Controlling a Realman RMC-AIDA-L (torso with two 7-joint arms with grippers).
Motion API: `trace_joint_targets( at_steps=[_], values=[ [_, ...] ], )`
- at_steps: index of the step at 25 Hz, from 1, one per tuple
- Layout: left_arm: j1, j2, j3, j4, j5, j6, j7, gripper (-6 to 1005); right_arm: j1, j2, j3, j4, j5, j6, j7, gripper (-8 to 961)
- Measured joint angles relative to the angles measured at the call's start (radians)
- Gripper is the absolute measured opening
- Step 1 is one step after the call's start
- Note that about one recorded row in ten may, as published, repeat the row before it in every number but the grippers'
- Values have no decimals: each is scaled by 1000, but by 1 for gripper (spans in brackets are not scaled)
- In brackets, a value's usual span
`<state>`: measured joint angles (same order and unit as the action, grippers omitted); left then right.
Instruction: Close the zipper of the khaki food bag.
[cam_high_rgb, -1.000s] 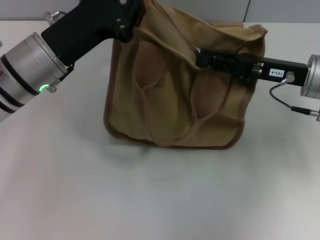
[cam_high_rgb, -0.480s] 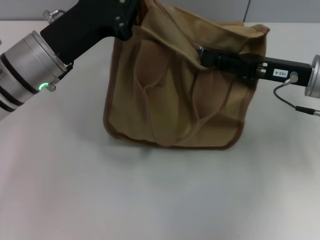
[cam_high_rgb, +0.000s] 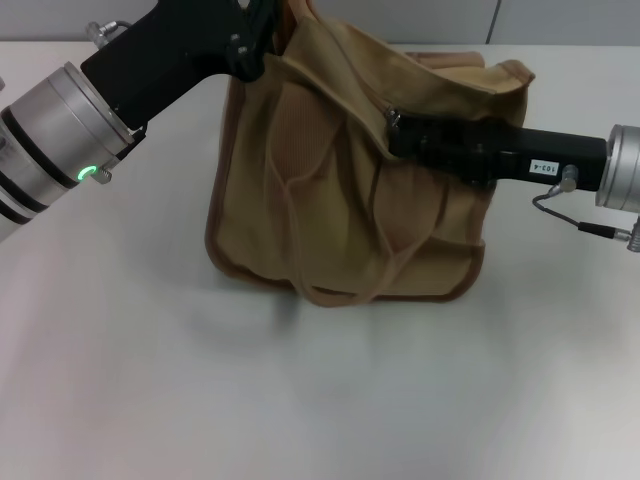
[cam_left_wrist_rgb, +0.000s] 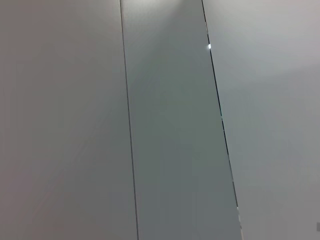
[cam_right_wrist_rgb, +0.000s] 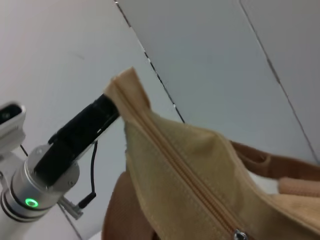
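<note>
The khaki food bag (cam_high_rgb: 330, 200) stands upright on the table, its front and a looped handle (cam_high_rgb: 340, 290) facing me. My left gripper (cam_high_rgb: 264, 42) is shut on the bag's top left corner; the right wrist view shows it (cam_right_wrist_rgb: 106, 109) pinching the end of the zipper (cam_right_wrist_rgb: 170, 155). My right gripper (cam_high_rgb: 396, 127) reaches in from the right and is partly open at the small silver slider (cam_high_rgb: 393, 117) on the bag's top edge. The slider also shows in the right wrist view (cam_right_wrist_rgb: 241, 234). The tape between the slider and the left corner lies closed. The left wrist view shows only wall panels.
The bag rests on a pale grey table (cam_high_rgb: 300, 400). A grey panelled wall (cam_left_wrist_rgb: 170, 125) stands behind it. A cable (cam_high_rgb: 570, 215) hangs from my right wrist.
My right gripper shifted slightly right, then back left and down. The bag's front has slackened and a handle loop has dropped lower. The left arm has not moved.
</note>
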<state>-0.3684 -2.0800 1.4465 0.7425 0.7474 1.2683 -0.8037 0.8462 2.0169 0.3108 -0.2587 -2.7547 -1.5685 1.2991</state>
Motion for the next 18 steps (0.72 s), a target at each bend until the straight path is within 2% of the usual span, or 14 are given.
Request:
trace_joint_targets(
  at_steps=[3,5,12,15,18],
  values=[
    [0,0,0,0,0,0,0,39,-11,10,-5,-4,34,1,-70,261],
    [1,0,1,0,0,0,0,39,-30,26,-6,-16,76,1,-165,260],
    [1,0,5,-1,-7,0,0,40,-66,46,0,-18,116,-1,-349,260],
    [0,0,7,-1,-12,0,0,40,-113,61,-6,-4,191,-8,-490,259],
    [0,0,7,-2,-13,1,0,41,-134,64,-6,18,228,-6,-549,259]
  ],
)
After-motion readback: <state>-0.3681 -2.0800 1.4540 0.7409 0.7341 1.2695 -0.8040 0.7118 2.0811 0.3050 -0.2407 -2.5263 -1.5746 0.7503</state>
